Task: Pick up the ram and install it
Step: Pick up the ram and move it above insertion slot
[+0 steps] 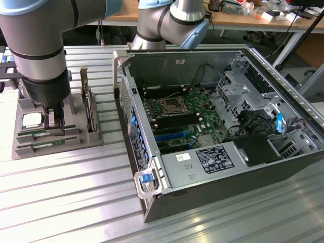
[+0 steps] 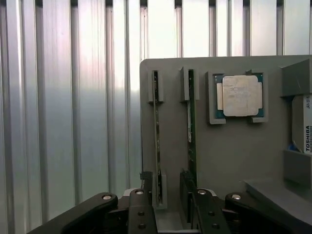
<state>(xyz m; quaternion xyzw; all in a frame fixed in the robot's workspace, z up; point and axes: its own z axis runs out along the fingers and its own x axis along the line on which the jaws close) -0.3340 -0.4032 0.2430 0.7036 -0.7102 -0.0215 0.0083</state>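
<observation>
Two rams stand on edge in slots of a grey holder tray (image 2: 229,156): one ram (image 2: 156,131) nearer the tray's edge and a second ram (image 2: 191,126) beside it, towards the square silver CPU (image 2: 240,95). My gripper (image 2: 166,187) hangs open over one end of the sticks. The first ram runs between the black fingers (image 2: 146,190), and the other finger sits over the second stick. In the exterior view the gripper (image 1: 54,126) is low over the tray (image 1: 23,152) at the exterior view's left, with green ram (image 1: 36,135) showing beside it.
An open computer case (image 1: 152,182) lies at the exterior view's right, with its motherboard (image 1: 177,116) and memory slots exposed. A hard drive (image 2: 304,129) stands in the tray beyond the CPU. Everything rests on a ribbed metal table (image 1: 76,202).
</observation>
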